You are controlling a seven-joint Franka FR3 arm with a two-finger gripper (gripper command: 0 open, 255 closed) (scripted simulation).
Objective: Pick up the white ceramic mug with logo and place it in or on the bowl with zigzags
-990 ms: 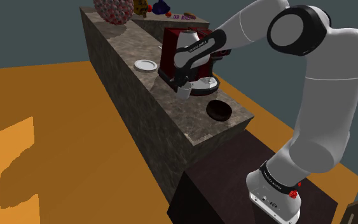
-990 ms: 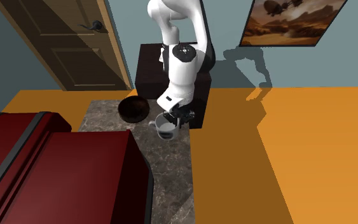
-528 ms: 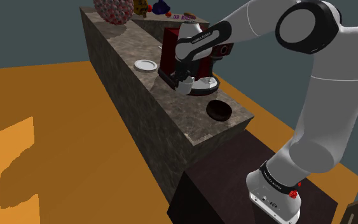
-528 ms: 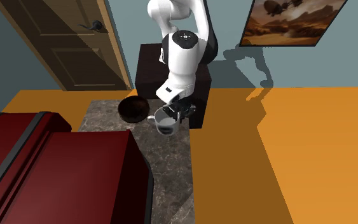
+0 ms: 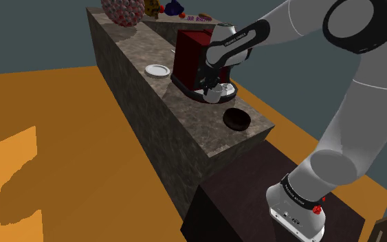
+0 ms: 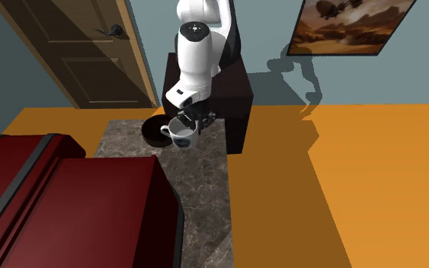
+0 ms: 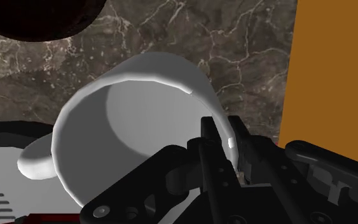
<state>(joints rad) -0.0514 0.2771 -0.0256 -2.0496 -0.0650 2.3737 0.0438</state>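
Orange floor [image 6: 357, 183]: flat, plain, dark shadow patch [image 5: 16, 185] in shoulder view.
Grey-blue wall [image 6: 418, 68]: plain.
Dark brown panelled wooden door [image 6: 75, 53]: dark lever handle [image 6: 115, 30].
Framed brown landscape painting [image 6: 355, 25]: on wall.
Long dark marbled stone counter [image 5: 150, 117]: block form, standing on floor.

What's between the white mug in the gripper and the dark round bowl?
Only bare marbled stone countertop, seen in the wrist view between the white mug and the dark round bowl.
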